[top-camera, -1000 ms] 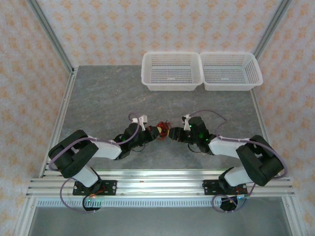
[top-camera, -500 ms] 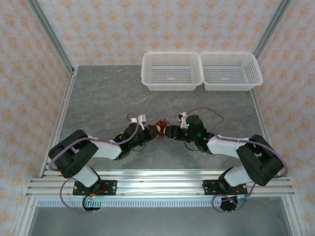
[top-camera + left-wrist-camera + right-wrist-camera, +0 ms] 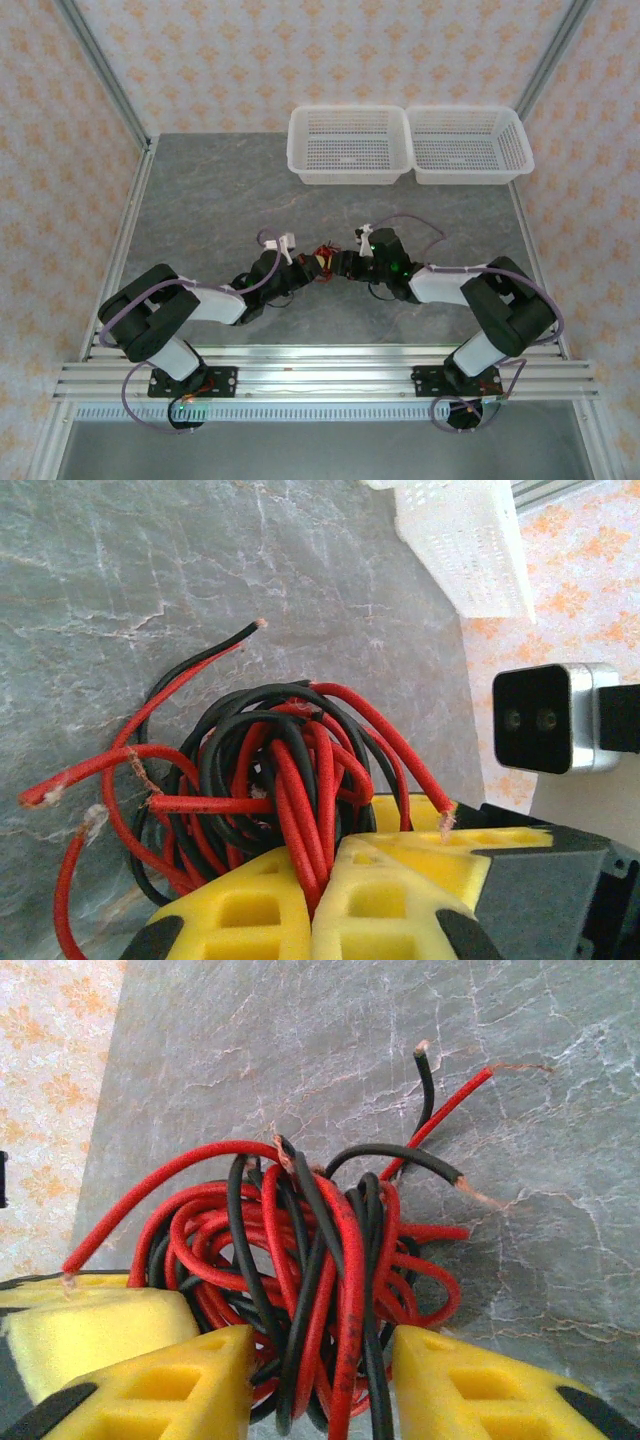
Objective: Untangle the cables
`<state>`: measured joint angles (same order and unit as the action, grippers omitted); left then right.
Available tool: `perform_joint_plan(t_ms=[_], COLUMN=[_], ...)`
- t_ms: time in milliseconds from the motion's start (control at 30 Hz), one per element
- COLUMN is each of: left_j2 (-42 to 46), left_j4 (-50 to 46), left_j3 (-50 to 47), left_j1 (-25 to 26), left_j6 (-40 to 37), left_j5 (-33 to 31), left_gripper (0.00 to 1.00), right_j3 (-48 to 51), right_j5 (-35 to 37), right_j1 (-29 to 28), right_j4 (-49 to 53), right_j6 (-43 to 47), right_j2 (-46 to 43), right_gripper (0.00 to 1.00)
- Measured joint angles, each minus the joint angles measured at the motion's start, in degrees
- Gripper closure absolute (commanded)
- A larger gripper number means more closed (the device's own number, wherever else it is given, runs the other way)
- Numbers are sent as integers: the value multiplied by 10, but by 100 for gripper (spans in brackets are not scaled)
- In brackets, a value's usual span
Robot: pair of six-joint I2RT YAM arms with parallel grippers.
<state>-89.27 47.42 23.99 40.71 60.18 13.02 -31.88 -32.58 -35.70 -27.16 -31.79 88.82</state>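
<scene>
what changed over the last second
the right pincer slid left, closer to the left pincer, as its arm folded in; its fingers straddle the cables. the left pincer stayed clamped on the bundle, and the baskets didn't move

1. I can read no writing, label, brand or number anywhere in my views.
2. The marks repeating across the wallpaper (image 3: 250, 50) are orange ornaments, not letters or signs.
</scene>
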Motion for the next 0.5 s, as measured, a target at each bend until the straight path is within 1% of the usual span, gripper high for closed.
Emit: perform_joint_plan(t_ms=[133,233,367,500], left_j2=[0,0,4,16], left_j4=[8,17,27,29], left_j3=[-10,-21,-31,-36], left_j1=[-9,-16,-20,-23], left_j6=[0,3,5,5], left_j5=[0,1,2,6], left_gripper=[100,100,100,100], right_j3=[7,7,7,7], right_j5=[-4,-13,-24,-26], right_j1=[0,-2,-2,-2], right_j4=[-30,-60,-95,-118], right_j6=[-7,-12,-15,-21], right_j2=[16,39,63,73], right_gripper=[73,77,84,94])
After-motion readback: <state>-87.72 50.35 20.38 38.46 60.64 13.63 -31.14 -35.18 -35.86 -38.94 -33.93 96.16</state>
